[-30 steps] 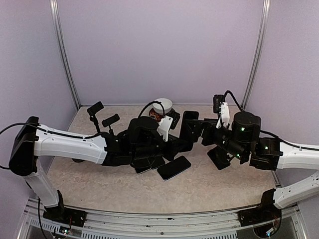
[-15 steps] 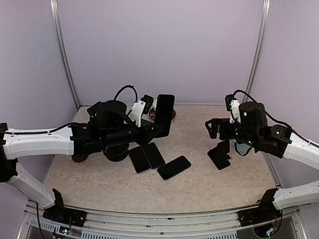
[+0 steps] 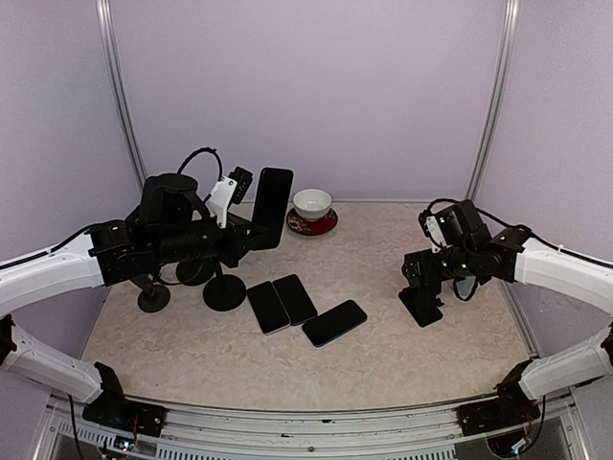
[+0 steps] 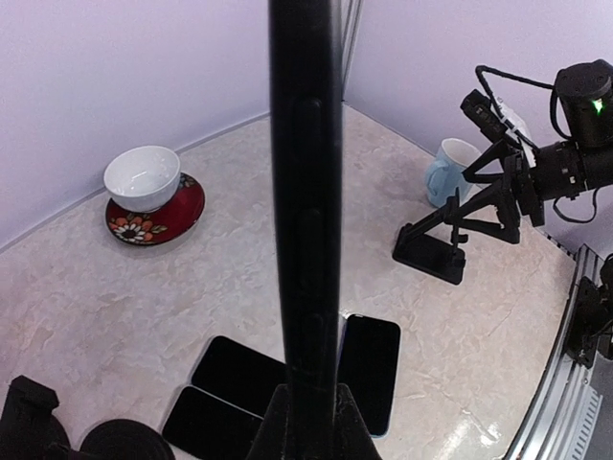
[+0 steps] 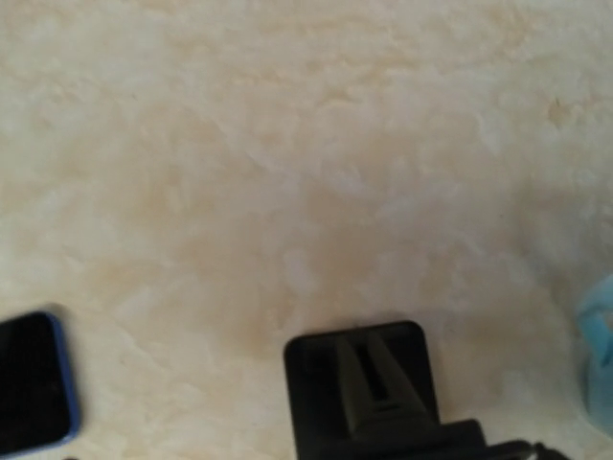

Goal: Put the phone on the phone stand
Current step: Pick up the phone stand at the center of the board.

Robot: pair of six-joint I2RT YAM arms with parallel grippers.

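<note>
With the left gripper clamping the phone upright at upper left, lower it squarely onto the stand below; the right gripper is open.

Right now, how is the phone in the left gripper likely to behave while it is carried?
The phone looks rigid: it stands straight, though the left gripper pinches only its lower end. Held so low, it may pivot or swing. Its smooth dark faces probably slip easily.

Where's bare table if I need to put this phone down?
Free: the near strip in front of the three flat phones, and the stretch between the bowl and the right stand. Crowded: the left, around the round stand bases.
</note>
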